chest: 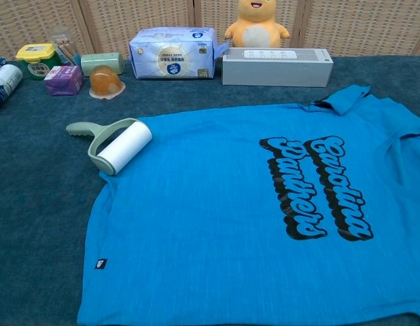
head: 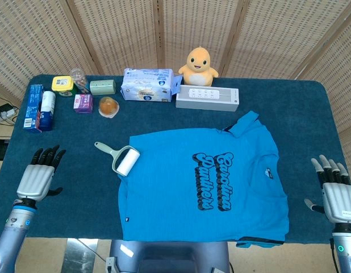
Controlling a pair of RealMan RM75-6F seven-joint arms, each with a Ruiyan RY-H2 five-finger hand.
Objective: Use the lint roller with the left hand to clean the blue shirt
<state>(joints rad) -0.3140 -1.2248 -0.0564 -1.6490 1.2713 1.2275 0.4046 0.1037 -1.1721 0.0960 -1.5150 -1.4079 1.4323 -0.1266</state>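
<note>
A blue shirt [head: 187,187] [chest: 217,217] with black lettering lies flat on the dark blue table cover. The lint roller [head: 121,157] [chest: 113,144], sage-green handle and white roll, lies at the shirt's upper left corner, its roll touching the hem. My left hand [head: 38,175] hovers open over the table near the front left edge, well left of the roller. My right hand [head: 336,190] hovers open at the front right, just off the shirt. Neither hand shows in the chest view.
Along the back stand a tissue pack [head: 147,85], a plush chick [head: 199,65], a white box [head: 207,98], a green case [head: 103,87], a purple box [head: 83,103], an orange jelly cup [head: 108,106], a yellow-lidded jar [head: 63,85] and blue tubes [head: 38,108].
</note>
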